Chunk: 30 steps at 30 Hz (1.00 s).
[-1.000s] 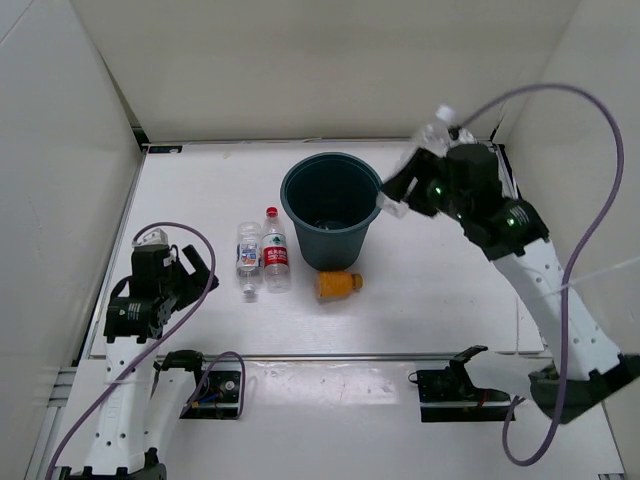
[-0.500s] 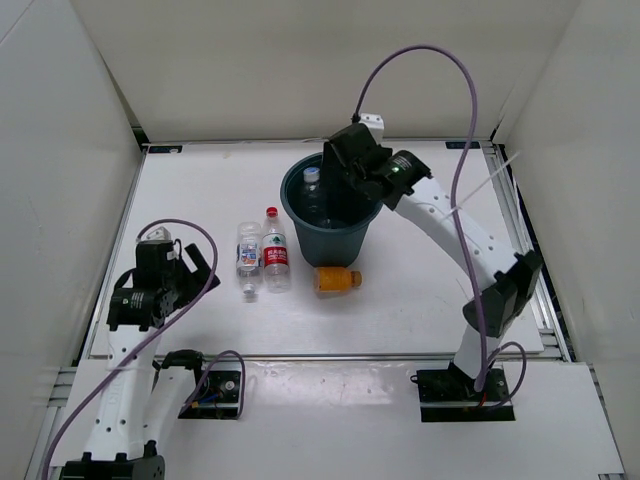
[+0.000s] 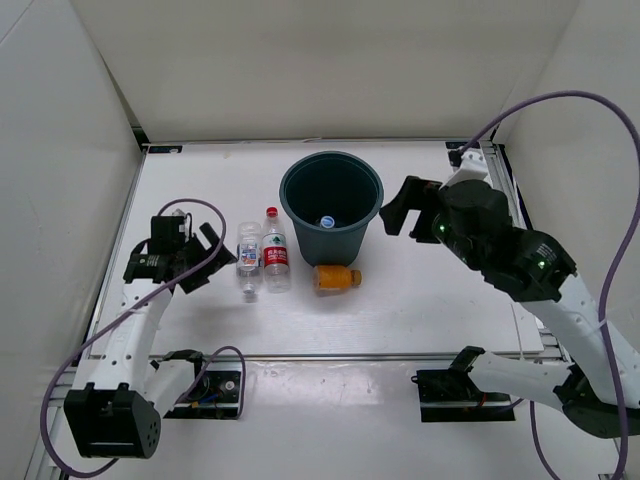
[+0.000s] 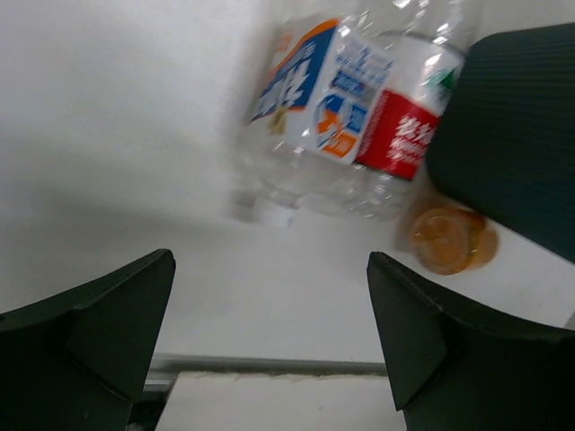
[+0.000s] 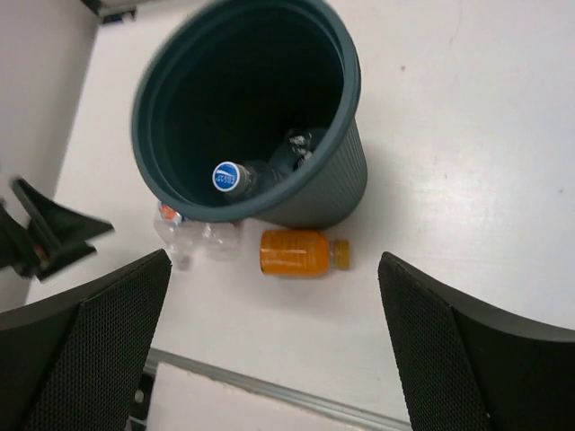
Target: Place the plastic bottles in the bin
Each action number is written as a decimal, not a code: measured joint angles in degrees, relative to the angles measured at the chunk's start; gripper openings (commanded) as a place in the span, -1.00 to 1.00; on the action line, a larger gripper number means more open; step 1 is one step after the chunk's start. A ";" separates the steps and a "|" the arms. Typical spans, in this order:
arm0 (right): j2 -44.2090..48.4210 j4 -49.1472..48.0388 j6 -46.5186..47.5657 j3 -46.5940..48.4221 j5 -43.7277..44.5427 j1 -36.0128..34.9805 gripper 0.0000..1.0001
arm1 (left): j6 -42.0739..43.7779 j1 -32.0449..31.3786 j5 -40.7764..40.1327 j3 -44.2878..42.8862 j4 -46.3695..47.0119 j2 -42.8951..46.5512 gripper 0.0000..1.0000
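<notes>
The dark teal bin (image 3: 287, 200) stands upright at mid-table. Inside it lies a clear bottle with a blue cap (image 3: 327, 222) (image 5: 226, 177), and something else clear glints beside it. On the table left of the bin lie a blue-white-labelled bottle (image 3: 248, 260) (image 4: 314, 99) and a red-labelled bottle (image 3: 275, 254) (image 4: 400, 135), side by side. A squat orange bottle (image 3: 336, 279) (image 5: 301, 252) lies on its side in front of the bin. My left gripper (image 3: 207, 258) (image 4: 269, 269) is open and empty, just left of the two bottles. My right gripper (image 3: 393, 210) (image 5: 274, 259) is open and empty, raised to the right of the bin (image 5: 350, 108).
White walls close in the table on three sides. A metal rail (image 3: 350, 354) runs along the near edge, and a dark rail (image 3: 520, 250) along the right. The right arm's purple cable (image 3: 600, 110) loops high on the right.
The right gripper, which was over the bin mouth with a bottle, has drawn back to the right with open, empty jaws; that bottle now lies in the bin. The left gripper has moved closer to the two bottles.
</notes>
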State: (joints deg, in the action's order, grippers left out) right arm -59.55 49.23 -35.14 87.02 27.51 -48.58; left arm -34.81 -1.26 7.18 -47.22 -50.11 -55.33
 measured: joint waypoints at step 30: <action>13.00 5.70 4.09 -6.62 -8.15 0.02 1.00 | 2.67 -16.15 -11.19 -11.69 20.17 -43.06 0.28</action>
State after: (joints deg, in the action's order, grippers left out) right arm -46.54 54.94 -31.05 80.40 19.35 -48.56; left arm -32.14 -17.41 -4.01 -58.92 -29.93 -98.39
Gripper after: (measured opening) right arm 0.998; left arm 0.783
